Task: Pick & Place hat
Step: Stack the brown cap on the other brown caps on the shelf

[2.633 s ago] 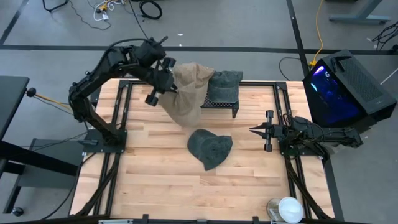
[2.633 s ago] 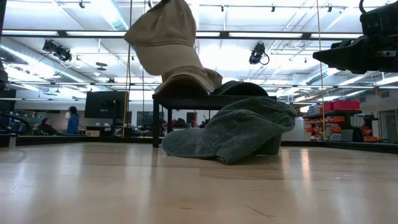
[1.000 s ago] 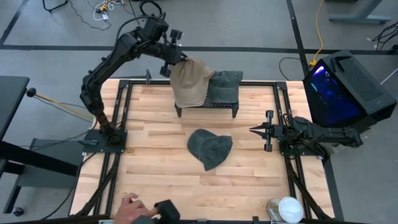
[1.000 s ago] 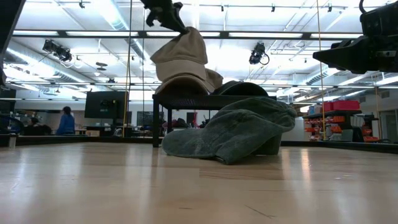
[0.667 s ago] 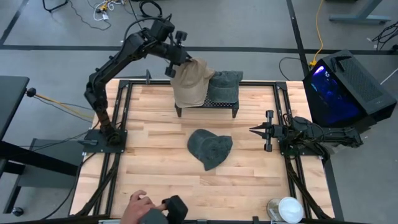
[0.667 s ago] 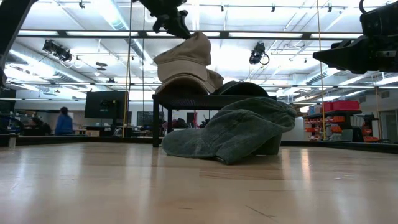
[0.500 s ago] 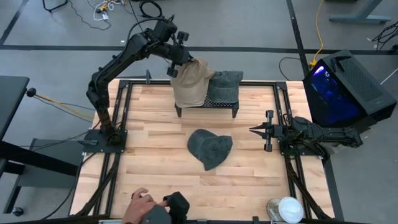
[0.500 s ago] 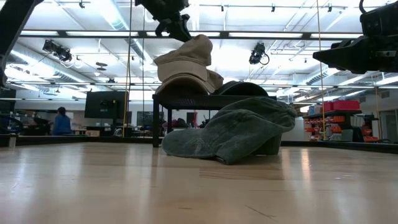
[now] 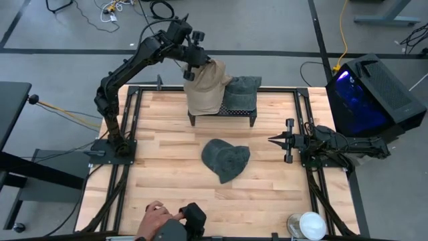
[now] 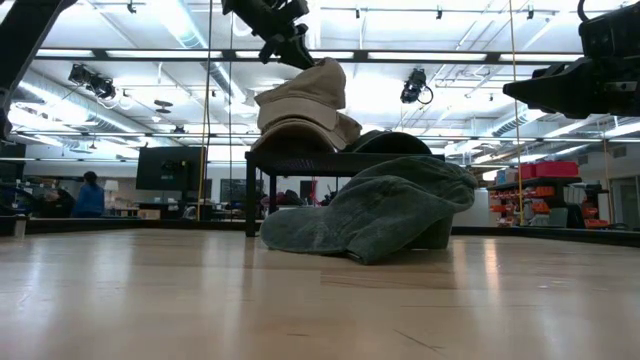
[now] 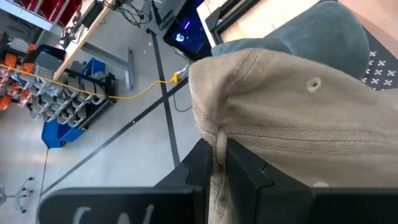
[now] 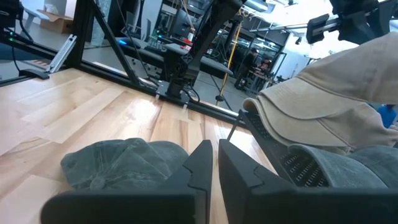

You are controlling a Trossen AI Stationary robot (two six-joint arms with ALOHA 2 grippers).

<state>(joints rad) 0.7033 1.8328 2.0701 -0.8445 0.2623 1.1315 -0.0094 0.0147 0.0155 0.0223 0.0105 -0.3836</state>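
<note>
Person's hand [image 9: 155, 213] at near table edge: high view only. Grey hat [image 9: 226, 159] lay mid-table. Right gripper [image 9: 275, 140] pinched together, empty. Left gripper [image 9: 198, 61] clamped on tan hat [image 9: 206, 89] over far rack [image 9: 231, 111].

Robotics lab, ceiling strip lights [image 10: 180, 25], floor cables [image 9: 110, 12]

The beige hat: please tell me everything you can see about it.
The beige hat is a soft cap of ribbed, corduroy-like cloth with a small eyelet and a brim. It rests on the black mesh stand at the table's far edge, leaning against a grey hat beside it. The left gripper pinches its crown from above.
</note>
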